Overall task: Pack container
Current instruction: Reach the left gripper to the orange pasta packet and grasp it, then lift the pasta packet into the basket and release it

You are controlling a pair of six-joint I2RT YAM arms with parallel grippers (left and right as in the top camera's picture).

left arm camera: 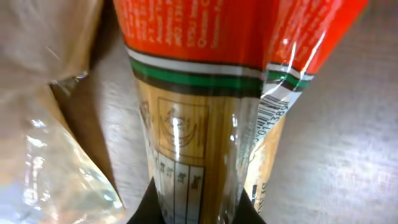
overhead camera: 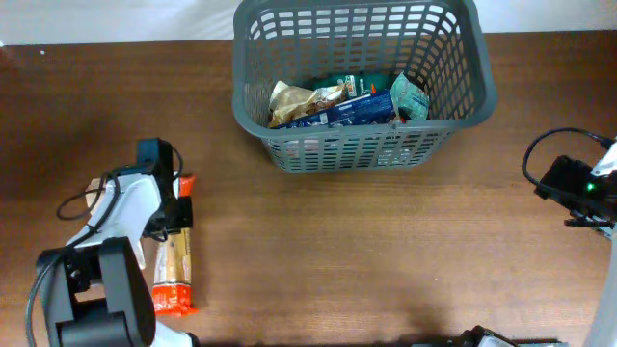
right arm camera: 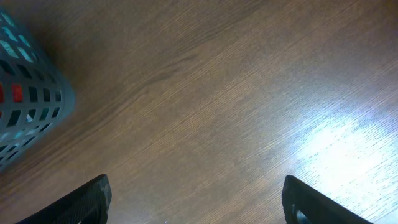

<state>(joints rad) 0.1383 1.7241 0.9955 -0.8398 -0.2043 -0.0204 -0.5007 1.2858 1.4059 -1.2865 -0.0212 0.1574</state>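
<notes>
Brown wooden table (overhead camera: 337, 251): your container (overhead camera: 357, 154) sits at its far edge, midway along (packets (overhead camera: 337, 106) inside). Near the left edge your left gripper (overhead camera: 181, 210) is clenched on a long pasta packet (overhead camera: 174, 265); your right gripper (right arm camera: 196, 200) hangs released near the right edge.

The left arm (overhead camera: 130, 207) sat at the near left, the left gripper (left arm camera: 198, 211) clamped tight on a long packet (left arm camera: 199, 99). At the right edge, the right gripper (right arm camera: 202, 208) hung spread wide, holding nothing.
</notes>
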